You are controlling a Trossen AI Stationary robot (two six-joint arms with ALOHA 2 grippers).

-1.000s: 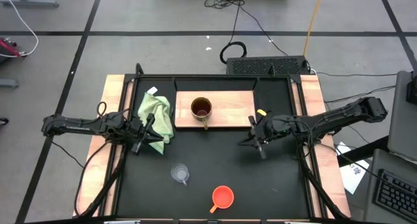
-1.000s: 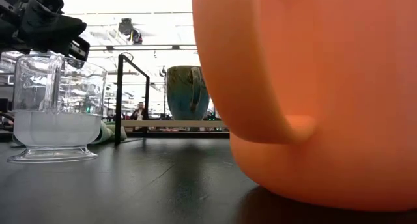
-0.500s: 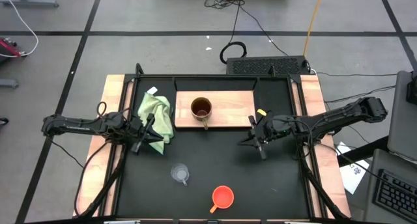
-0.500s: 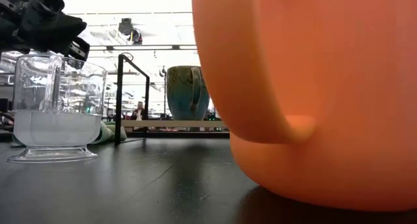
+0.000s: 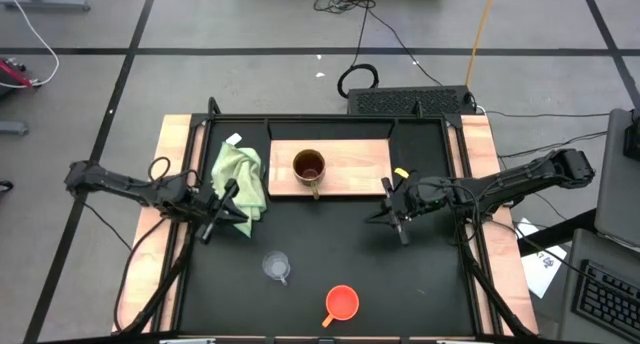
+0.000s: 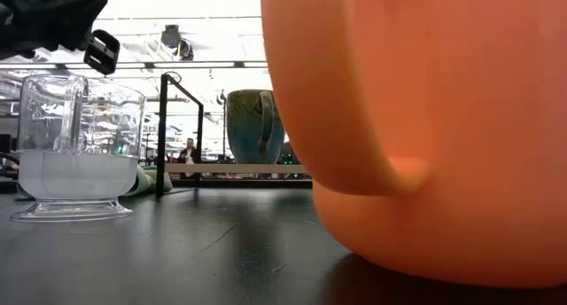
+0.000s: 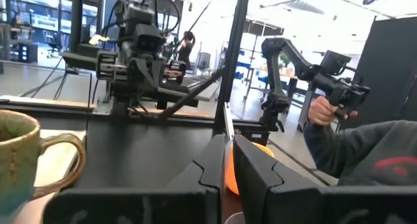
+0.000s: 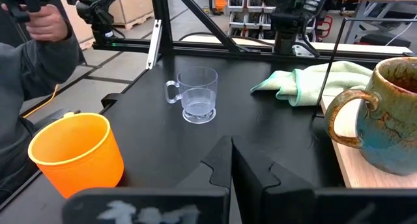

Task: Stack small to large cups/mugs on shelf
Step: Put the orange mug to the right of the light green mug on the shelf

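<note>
The mug (image 5: 309,167) stands empty on the shelf (image 5: 350,166); clear cup (image 5: 276,266) and orange cup (image 5: 342,303) sit empty on the tabletop (image 5: 330,234). Both hands, left (image 5: 210,227) and right (image 5: 395,221), are clenched, holding nothing.

Three drinking vessels total: one brown mug (image 5: 309,168), one orange cup (image 5: 342,303), one clear glass cup (image 5: 276,266). Then just one wooden shelf board (image 5: 357,164) and one light green cloth (image 5: 240,178). Two robot arms, so two grippers, a left gripper (image 5: 222,213) and a right gripper (image 5: 392,214).
</note>
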